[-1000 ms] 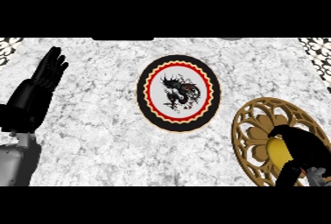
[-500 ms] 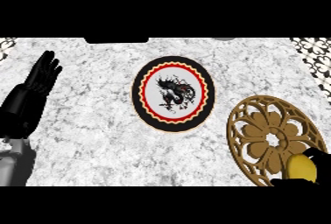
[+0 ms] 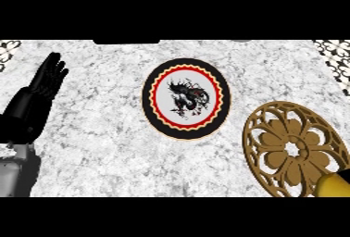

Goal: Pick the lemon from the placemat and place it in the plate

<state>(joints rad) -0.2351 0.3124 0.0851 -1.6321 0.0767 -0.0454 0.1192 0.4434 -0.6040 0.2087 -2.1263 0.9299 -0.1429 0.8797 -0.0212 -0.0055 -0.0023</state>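
The lemon (image 3: 335, 186) shows as a yellow patch in the lower right corner, cut off by the view's edge, over the near rim of the placemat (image 3: 290, 148). The placemat is a round golden openwork mat with a flower pattern. Left of it lies the plate (image 3: 149, 99), round with a black rim, a red ring and a dark dragon figure on a white centre; nothing is on it. My left hand (image 3: 42, 85) rests at the left edge, fingers straight and up, far from both. My right hand shows only as a black bit at the right edge, and it holds the lemon.
The counter top (image 3: 96, 152) is grey-white marble. Patterned black-and-white patches sit in the far corners, at left (image 3: 8, 48) and right (image 3: 336, 55). My grey left forearm (image 3: 15, 173) comes in at the lower left.
The lemon has moved from the placemat's near side toward the lower right corner. The right hand that curled round it has slipped mostly out of view. The left hand stays still.
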